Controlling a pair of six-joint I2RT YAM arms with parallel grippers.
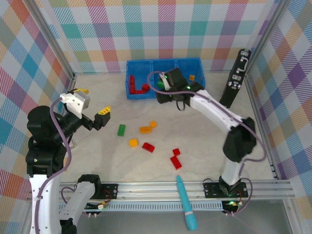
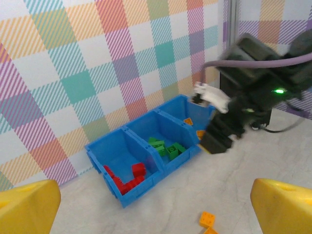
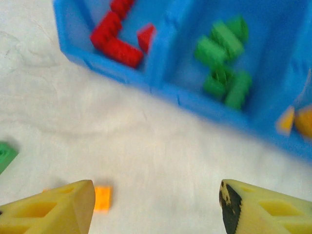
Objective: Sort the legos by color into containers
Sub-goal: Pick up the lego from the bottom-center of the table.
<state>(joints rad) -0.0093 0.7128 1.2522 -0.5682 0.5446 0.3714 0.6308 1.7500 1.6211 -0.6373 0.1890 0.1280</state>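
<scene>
Nothing legible anywhere: no lettering, number, brand or sign to make out on the blue bin (image 1: 139,68), the loose bricks (image 1: 148,146), the black device (image 1: 236,78) at upper right, or the teal tool (image 1: 185,202) at bottom centre

Robotics lab test cell: aluminium-framed enclosure (image 1: 161,186), plaid backdrop walls (image 1: 146,29), pale tabletop (image 1: 97,156)

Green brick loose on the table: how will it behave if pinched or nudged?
The green brick looks like hard moulded plastic, so it is probably stiff and light. It lies flat on the table, so a nudge should slide it rather than roll it. Being small and smooth-sided, it may slip from a loose pinch.
</scene>
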